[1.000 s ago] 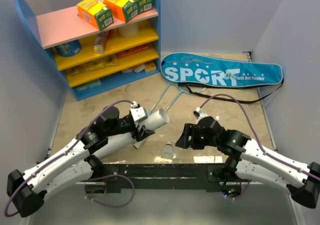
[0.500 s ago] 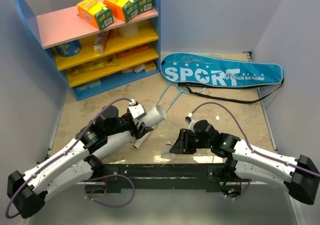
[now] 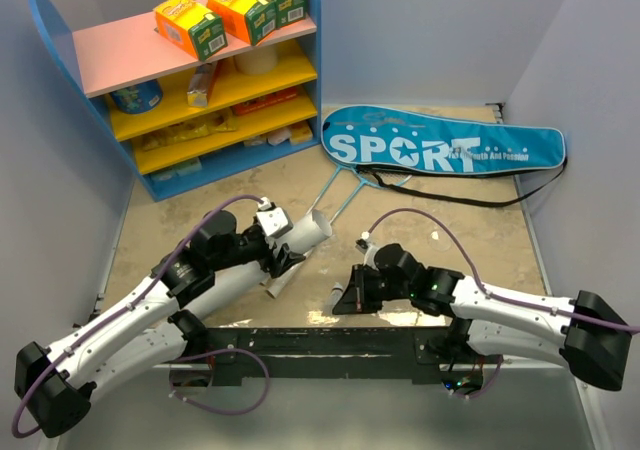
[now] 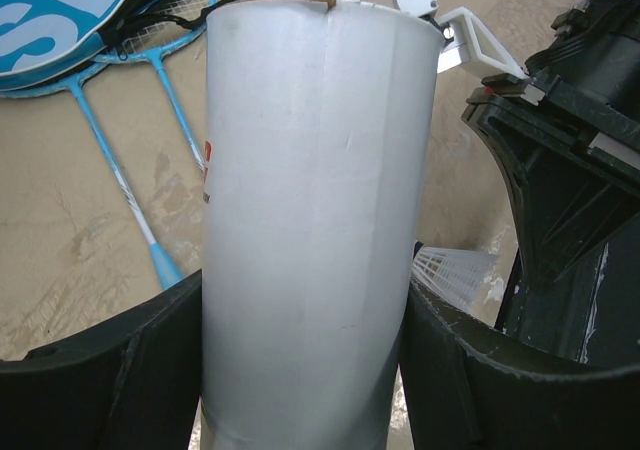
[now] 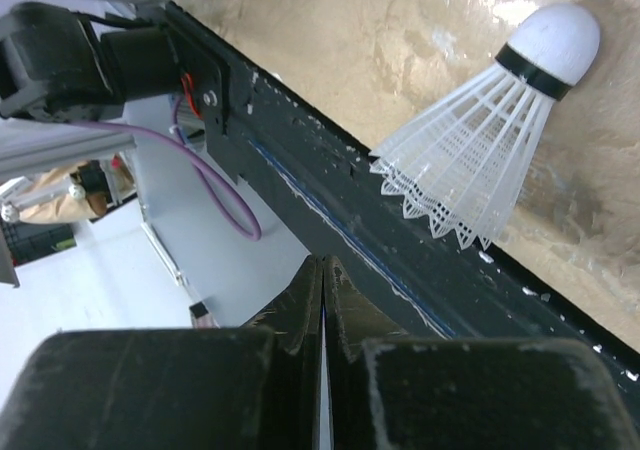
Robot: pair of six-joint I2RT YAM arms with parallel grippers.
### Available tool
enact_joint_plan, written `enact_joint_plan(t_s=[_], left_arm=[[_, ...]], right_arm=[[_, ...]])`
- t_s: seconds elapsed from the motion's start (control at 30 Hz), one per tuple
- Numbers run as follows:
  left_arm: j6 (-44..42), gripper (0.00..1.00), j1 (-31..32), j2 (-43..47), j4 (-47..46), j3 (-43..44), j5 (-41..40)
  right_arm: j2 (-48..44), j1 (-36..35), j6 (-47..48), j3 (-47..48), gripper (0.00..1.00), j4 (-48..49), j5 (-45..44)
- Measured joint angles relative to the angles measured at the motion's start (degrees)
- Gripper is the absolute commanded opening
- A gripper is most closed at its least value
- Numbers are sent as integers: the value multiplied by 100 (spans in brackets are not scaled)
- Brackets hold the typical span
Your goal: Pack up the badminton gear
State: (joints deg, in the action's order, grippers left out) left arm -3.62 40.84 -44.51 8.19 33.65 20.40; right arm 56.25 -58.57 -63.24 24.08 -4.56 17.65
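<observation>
Start at your left gripper: it is clamped around a white tube, one finger pressed to each side, and the tube's open end sticks out well past the fingertips. Beyond that hand and off to its left, the blue shelf unit stands against the wall with orange-green boxes on its top board. Ahead of the tube's mouth, the two light-blue rackets lie flat on the table, shafts side by side, their heads tucked at the opening of the blue "SPORT" bag. The bag lies on the table well ahead of both hands, further over on the right hand's side.

Your right gripper is pinched fully closed with nothing between its fingers. One white shuttlecock lies on the table just past those fingertips, up and to their right in the wrist view. It is not touching the fingers; its cork end points away from the hand and its feather skirt reaches the black rail at the near table edge. In the left wrist view the same skirt shows just right of the tube.
</observation>
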Motion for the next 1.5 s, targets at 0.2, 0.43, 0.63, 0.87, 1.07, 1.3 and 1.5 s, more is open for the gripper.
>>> enact_joint_plan(t_s=[0.2, 0.43, 0.63, 0.87, 1.07, 1.3, 1.5], left_arm=[[2, 0, -46, -68, 0, 0, 48], [4, 0, -101, -103, -2, 0, 83], [4, 0, -109, -116, -2, 0, 87], [4, 0, -146, -136, 0, 0, 94], [4, 0, -157, -160, -2, 0, 127], [4, 0, -184, -192, -2, 0, 155], [4, 0, -184, -192, 0, 0, 181]], right_arm=[[35, -153, 0, -39, 0, -28, -66], [278, -177, -24, -138, 0, -57, -380], [673, -181, -103, -221, 0, 42, -616], [728, -181, -339, -249, 0, 33, -1093], [501, -181, -605, -258, 0, -144, -1585], [487, -181, -791, -201, 0, -431, -2194], [487, -181, -881, -68, 0, -533, -2734]])
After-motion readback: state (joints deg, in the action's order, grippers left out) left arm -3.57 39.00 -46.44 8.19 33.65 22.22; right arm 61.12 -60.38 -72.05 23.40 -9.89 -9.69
